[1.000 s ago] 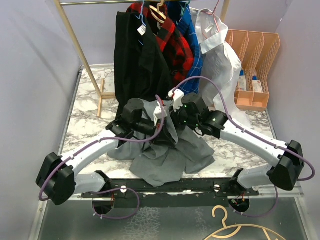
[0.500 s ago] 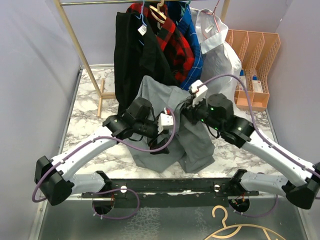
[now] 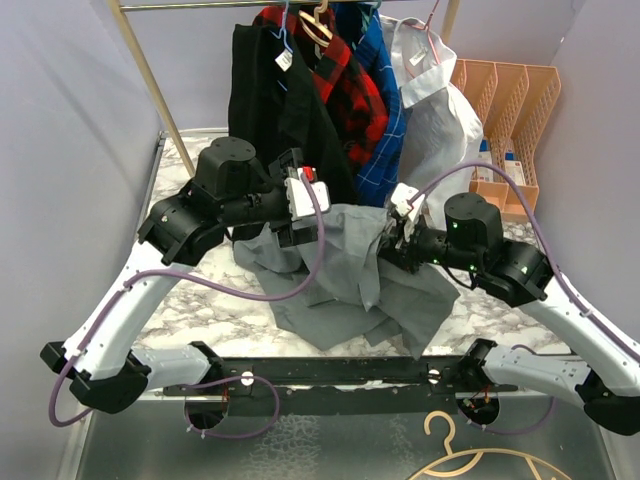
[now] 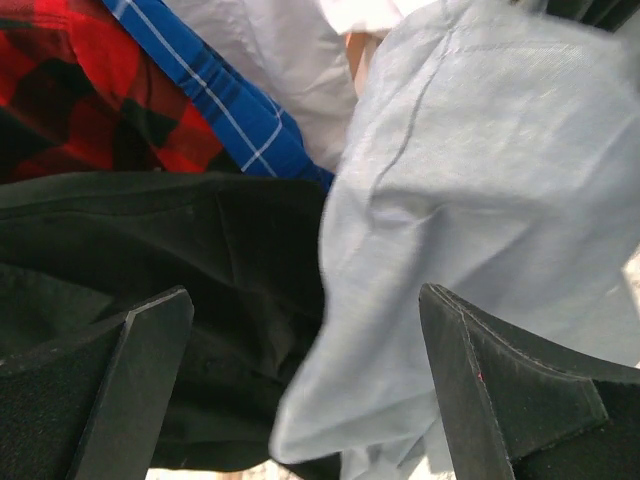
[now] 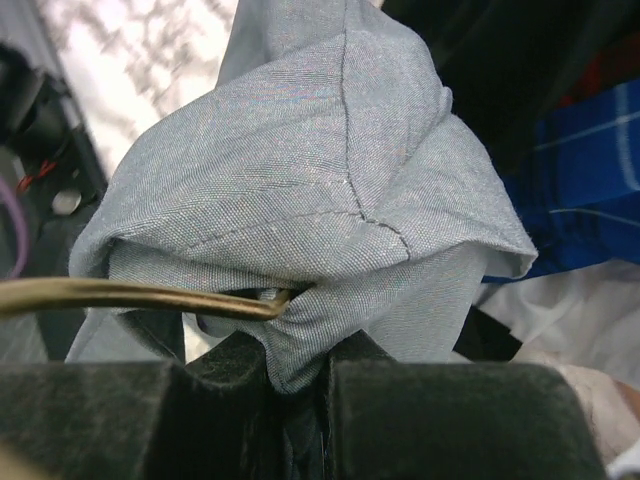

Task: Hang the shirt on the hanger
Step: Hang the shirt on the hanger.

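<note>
The light-grey shirt (image 3: 345,275) hangs bunched over the marble table between both arms. My right gripper (image 3: 395,238) is shut on a fold of it; in the right wrist view the cloth (image 5: 320,170) is pinched between the black pads at the gripper (image 5: 300,375). The hanger's thin gold rod (image 5: 130,297) runs in from the left and ends under that fold. My left gripper (image 3: 300,200) is raised near the black garment, open. In the left wrist view a loose edge of the shirt (image 4: 480,200) hangs between the spread fingers (image 4: 130,390) of the gripper (image 4: 305,345), not gripped.
A rack at the back holds a black garment (image 3: 270,110), a red plaid shirt (image 3: 345,80), a blue plaid one (image 3: 385,90) and a white shirt (image 3: 435,110). An orange organiser (image 3: 505,120) stands back right. A pale tan hanger (image 3: 470,458) lies below the arm bases.
My left gripper opened, let go of the shirt and rose back-left toward the rack. The right gripper, still shut on the shirt, moved right, pulling the cloth up and sideways.
</note>
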Action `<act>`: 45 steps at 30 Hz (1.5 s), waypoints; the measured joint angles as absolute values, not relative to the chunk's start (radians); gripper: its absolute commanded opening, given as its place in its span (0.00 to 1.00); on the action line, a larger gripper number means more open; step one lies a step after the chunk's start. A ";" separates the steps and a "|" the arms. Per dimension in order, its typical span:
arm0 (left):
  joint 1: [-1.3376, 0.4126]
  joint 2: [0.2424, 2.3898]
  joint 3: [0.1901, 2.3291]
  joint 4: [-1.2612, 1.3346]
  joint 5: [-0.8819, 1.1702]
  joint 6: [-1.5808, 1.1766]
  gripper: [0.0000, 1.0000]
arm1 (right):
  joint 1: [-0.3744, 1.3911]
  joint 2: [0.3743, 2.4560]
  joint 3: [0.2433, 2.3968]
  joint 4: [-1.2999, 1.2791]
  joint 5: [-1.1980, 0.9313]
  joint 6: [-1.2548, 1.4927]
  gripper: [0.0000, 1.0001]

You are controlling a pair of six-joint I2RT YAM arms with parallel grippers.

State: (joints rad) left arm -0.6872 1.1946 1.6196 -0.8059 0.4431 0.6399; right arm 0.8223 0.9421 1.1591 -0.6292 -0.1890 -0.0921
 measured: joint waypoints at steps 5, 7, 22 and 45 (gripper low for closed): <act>-0.678 1.216 1.613 -0.904 0.442 0.778 0.99 | 0.822 0.952 1.243 -0.780 -0.279 -0.135 0.01; -0.664 1.225 1.606 -0.965 0.465 0.831 0.99 | 0.822 0.951 1.285 -0.820 -0.286 -0.142 0.01; -0.565 1.227 1.589 -1.170 0.576 1.037 0.00 | 0.819 1.039 1.452 -0.945 -0.410 -0.213 0.01; -0.269 1.257 1.529 -1.276 0.531 1.267 0.50 | 0.819 1.026 1.452 -1.058 -0.314 -0.240 0.01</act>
State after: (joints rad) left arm -0.2687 1.2568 1.5288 -1.2758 0.5308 1.2675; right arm 0.8188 1.0256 1.4525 -1.0584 -0.3138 -0.2401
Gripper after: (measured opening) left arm 0.523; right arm 0.089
